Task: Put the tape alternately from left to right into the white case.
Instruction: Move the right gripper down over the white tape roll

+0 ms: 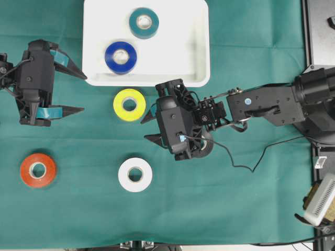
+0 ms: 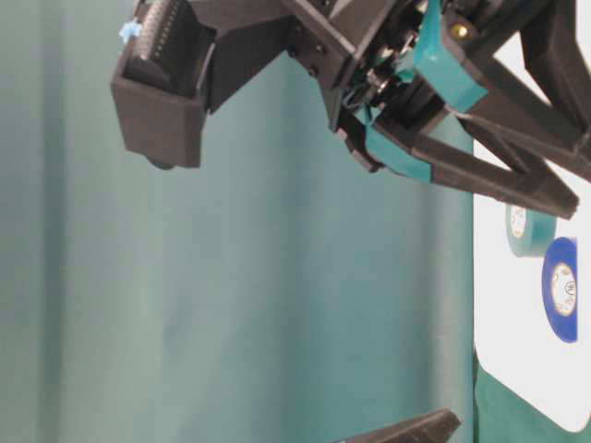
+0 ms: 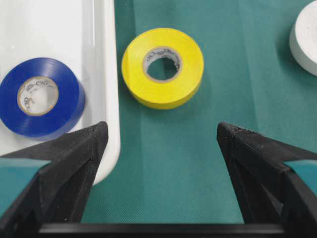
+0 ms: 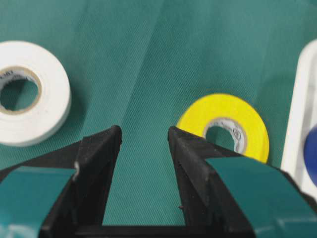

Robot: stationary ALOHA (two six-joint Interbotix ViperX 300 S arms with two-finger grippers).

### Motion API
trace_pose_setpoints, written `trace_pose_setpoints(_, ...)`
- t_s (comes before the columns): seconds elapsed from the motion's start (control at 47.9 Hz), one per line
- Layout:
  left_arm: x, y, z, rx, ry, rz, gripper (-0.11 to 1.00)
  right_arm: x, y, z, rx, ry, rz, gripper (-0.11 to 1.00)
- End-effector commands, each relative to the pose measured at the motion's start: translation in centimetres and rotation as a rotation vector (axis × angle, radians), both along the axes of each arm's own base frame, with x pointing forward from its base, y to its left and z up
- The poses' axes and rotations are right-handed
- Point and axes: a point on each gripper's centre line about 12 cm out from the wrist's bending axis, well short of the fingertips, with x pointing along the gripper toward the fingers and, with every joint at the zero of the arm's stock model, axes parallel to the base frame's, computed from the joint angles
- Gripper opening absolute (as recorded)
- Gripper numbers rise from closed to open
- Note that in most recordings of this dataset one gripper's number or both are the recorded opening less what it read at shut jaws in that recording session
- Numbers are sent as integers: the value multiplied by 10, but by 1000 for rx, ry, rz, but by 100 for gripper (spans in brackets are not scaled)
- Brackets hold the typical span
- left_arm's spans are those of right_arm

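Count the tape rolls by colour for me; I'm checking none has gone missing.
Teal roll: 1
Blue roll: 1
Yellow roll: 1
White roll: 1
Orange-red roll: 1
Black roll: 0 visible
Total: 5

Open left tool [image 2: 545, 175] overhead, teal roll [image 2: 523, 230], blue roll [image 2: 561, 290], white case [image 2: 517, 360]

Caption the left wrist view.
Open left gripper faces yellow tape beside the white case holding blue tape.

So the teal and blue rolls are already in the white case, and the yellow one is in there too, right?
Not quite. The teal roll and blue roll lie in the white case, but the overhead view shows the yellow roll on the green cloth, just outside the case's rim.
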Motion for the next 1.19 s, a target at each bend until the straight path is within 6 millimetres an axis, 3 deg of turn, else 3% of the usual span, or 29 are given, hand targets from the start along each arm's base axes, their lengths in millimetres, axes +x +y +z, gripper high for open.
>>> trace_pose_setpoints(0.0,2,-1,5,-3,-23,-1,61,2,6,14,12,-55,19,50)
trace_pose_setpoints(0.564,2,0,5,-3,-21,0,61,-3,48,17,32,-97,130,50)
trace_pose_setpoints(1.169,3,-1,7,-4,-26,0,61,18,54,-14,83,5,65,50)
